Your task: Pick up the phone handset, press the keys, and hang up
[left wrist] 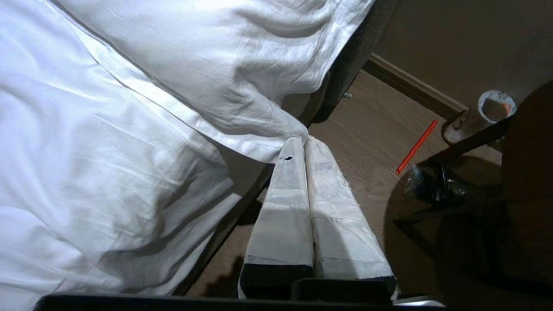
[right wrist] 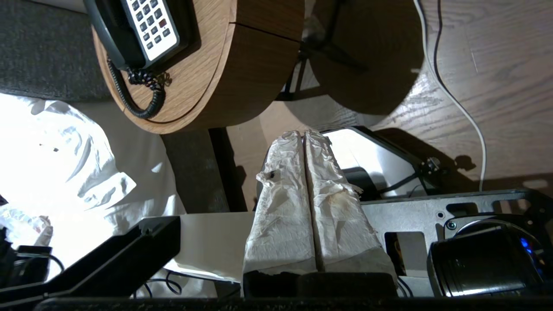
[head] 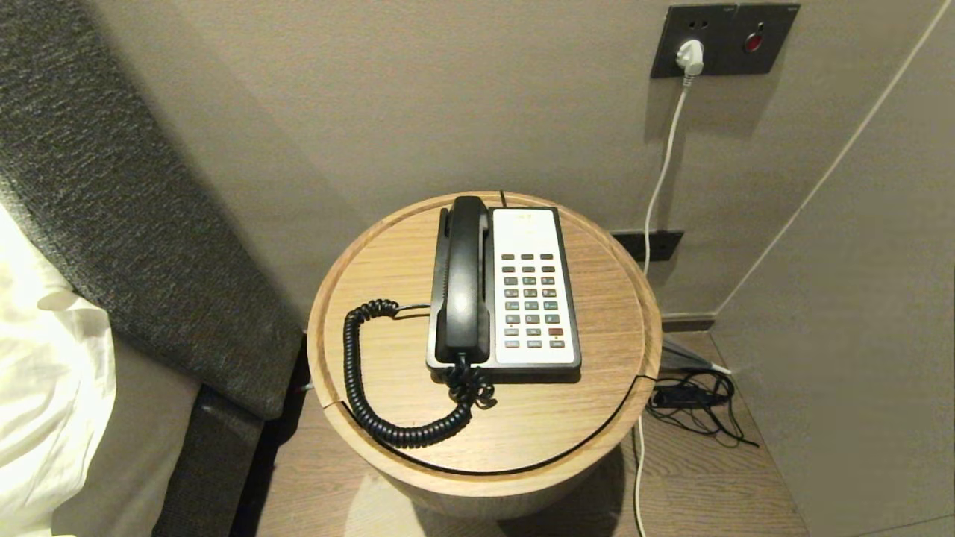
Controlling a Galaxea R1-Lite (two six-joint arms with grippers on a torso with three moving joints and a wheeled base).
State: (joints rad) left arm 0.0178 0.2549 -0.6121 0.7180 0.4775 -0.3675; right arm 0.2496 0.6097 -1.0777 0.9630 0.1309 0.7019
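Note:
The black phone handset (head: 464, 280) lies in its cradle on the left side of the black-and-white phone base (head: 533, 298), whose grey keys (head: 530, 298) face up. Its coiled cord (head: 373, 388) loops over the round wooden table (head: 597, 328). Neither arm shows in the head view. My left gripper (left wrist: 303, 140) is shut with nothing in it, low beside the bed over the floor. My right gripper (right wrist: 304, 134) is shut and empty too, below the table's height over the robot's base; the phone base (right wrist: 149, 28) and table (right wrist: 242, 65) lie beyond it.
A grey padded headboard (head: 127, 186) and white bedding (head: 45, 373) stand left of the table. A white cable (head: 660, 179) hangs from a wall socket (head: 690, 52), with black cables (head: 694, 403) on the floor at right. An orange stick (left wrist: 417, 147) lies on the floor.

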